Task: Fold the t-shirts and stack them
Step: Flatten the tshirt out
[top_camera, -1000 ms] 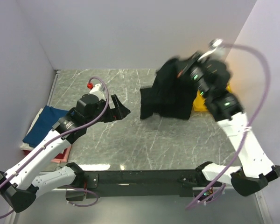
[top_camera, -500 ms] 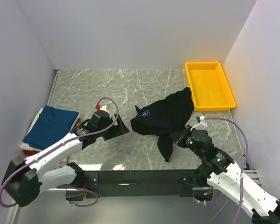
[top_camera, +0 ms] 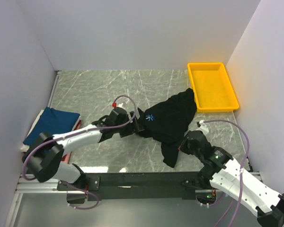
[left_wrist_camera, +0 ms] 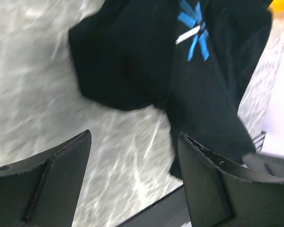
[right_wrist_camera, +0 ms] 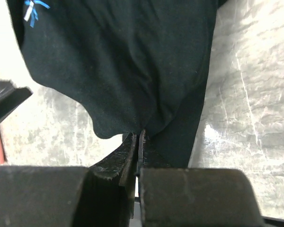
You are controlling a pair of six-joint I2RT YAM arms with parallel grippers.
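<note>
Right jaws are pinched shut on the black shirt (top_camera: 169, 118), biting a fold at its near edge; the wrist view shows cloth squeezed between the tips. Left jaws are wide open with nothing in them, hanging low just beside the shirt's left edge, bare table (top_camera: 94, 90) showing between them. The shirt is a crumpled heap on the table, right of centre. One tail runs toward me by the right jaws, and the far end lies against the near-left corner of the yellow tray (top_camera: 212, 87). The blue print (top_camera: 149, 116) and a white label face up on its left side. My read: right holds one edge as an anchor so the cloth can be drawn out flat. Left is lined up on the opposite side for a second grab, since one pinch point won't spread it. Not flat yet, so no fold started on this one. The navy shirt (top_camera: 51, 124) sits folded at the table's left edge, well apart, presumably the stack to add to. Risks: left closing on a double layer, or the far end snagging the tray wall when pulled.
</note>
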